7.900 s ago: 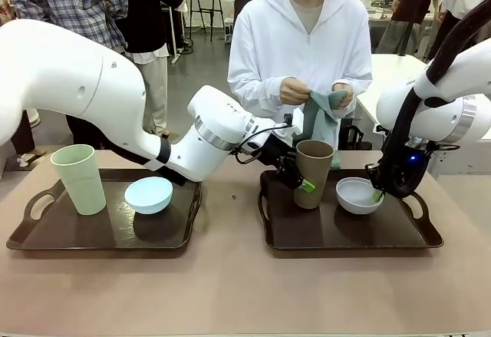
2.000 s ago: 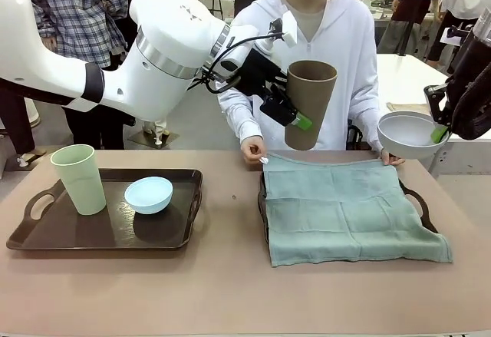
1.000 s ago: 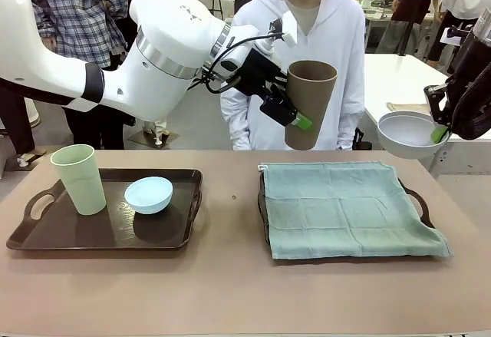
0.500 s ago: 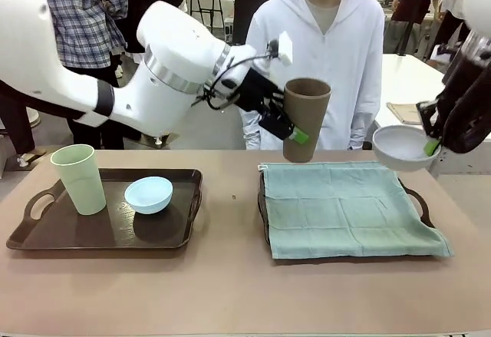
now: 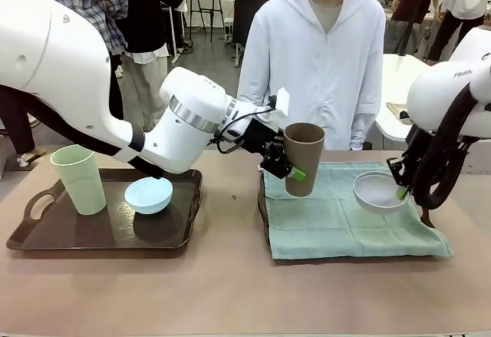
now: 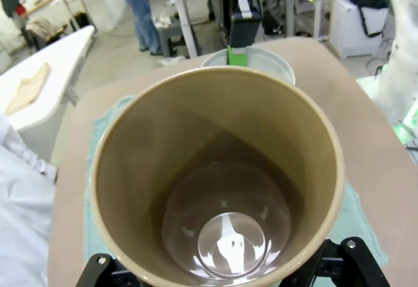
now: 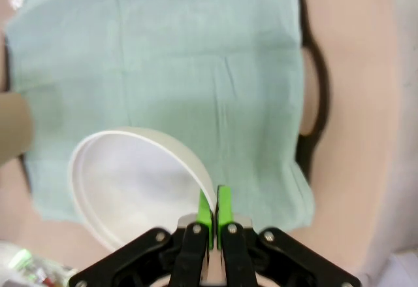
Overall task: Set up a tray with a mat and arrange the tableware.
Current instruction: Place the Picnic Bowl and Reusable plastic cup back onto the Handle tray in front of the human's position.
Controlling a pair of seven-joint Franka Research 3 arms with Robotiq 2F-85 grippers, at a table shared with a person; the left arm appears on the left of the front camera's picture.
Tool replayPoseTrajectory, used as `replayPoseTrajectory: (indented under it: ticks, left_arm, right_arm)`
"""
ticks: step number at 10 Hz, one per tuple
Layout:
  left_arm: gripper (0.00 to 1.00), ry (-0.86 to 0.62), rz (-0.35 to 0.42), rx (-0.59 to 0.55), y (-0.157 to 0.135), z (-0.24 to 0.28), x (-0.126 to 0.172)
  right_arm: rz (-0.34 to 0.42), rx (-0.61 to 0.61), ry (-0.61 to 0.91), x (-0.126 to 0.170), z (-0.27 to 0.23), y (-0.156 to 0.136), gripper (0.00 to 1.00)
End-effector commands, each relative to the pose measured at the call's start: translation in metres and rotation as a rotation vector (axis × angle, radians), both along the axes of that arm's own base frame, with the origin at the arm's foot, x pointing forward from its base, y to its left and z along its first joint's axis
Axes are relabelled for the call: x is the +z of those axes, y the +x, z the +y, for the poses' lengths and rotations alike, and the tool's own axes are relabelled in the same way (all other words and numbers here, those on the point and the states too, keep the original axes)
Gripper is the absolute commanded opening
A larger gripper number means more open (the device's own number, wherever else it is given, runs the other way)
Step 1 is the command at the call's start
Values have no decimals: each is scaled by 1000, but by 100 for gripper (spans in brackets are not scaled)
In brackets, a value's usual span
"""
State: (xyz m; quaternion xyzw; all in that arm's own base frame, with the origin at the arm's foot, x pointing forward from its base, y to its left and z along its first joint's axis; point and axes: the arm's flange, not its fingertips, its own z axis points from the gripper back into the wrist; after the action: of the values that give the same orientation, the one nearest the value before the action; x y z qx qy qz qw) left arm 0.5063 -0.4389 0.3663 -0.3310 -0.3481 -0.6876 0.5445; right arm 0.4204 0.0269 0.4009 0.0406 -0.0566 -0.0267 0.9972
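Left gripper clamps the brown tumbler across its lower wall, one finger on each side, a green pad showing against the front. Tumbler upright with its mouth open to the top, over the left part of the mat. Its base hangs clear of the cloth. Left wrist view looks straight down into it: inside bare, glossy bottom.

Right gripper pinches the rim of the white bowl, green pads pressed together on the thin wall, one inside and one outside. Bowl sits level over the right half of the mat, mouth up. Cannot tell whether it rests on the cloth or hangs just above it.

Mat is pale green cloth, spread flat over the right tray, its near right corner draping past the tray edge. A dark tray handle shows past the cloth's right side.

Left tray carries the pale green tumbler, upright at its left, and the light blue bowl beside it, the two apart.

Person in a white hooded top stands at the far side of the bench, behind the mat.
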Motion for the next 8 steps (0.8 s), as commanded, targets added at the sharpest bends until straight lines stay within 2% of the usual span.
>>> replayPoseTrajectory:
  ticks: [1,2,5,6,8]
  left_arm:
    - [85,-35,17,-22,-4,0,-3]
    - [85,0,0,0,0,0,0]
    - [85,1,12,-7,1,-2,-8]
    - [85,-8,-6,-17,3,-4,-14]
    - [85,-26,-4,-28,5,-5,-27]
  right_arm:
    - [-48,23,35,-1,2,0,4]
    - [0,0,0,0,0,0,4]
    - [-12,6,1,-3,1,3,4]
    - [40,17,50,-10,-1,9,4]
    - [73,34,93,-24,-1,18,4]
